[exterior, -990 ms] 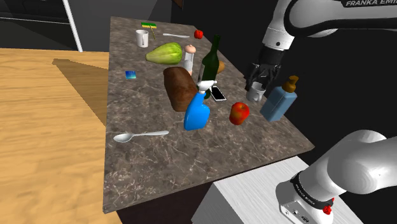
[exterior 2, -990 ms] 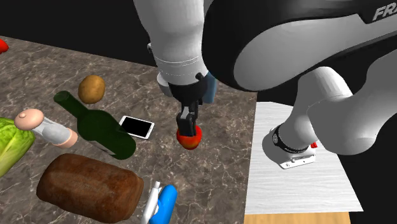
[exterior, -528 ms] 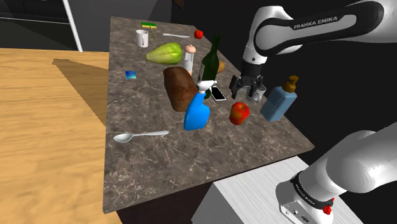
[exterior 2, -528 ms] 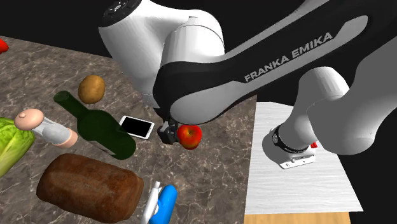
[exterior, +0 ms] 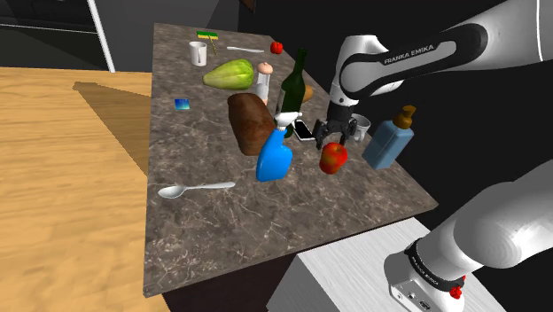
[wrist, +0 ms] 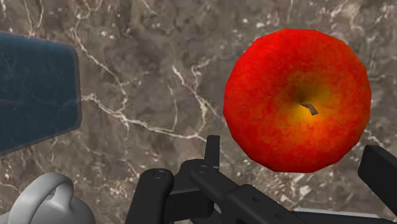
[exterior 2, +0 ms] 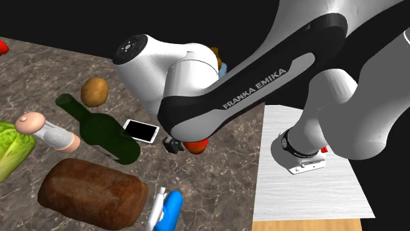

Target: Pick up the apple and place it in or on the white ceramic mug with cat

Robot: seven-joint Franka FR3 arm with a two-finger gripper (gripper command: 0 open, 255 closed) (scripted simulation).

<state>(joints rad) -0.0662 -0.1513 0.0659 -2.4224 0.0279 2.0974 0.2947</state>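
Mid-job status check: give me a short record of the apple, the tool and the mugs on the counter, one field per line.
apple: red, resting on the marbled counter, stem up, next to the blue soap bottle
tool: just beside the apple on the phone's side, open, the apple not yet between the fingers, not clasping it
held: nothing
near mug: pale, partly hidden by the arm, close to the apple
far mug: white, at the counter's far end
cat print: cannot tell on either mug
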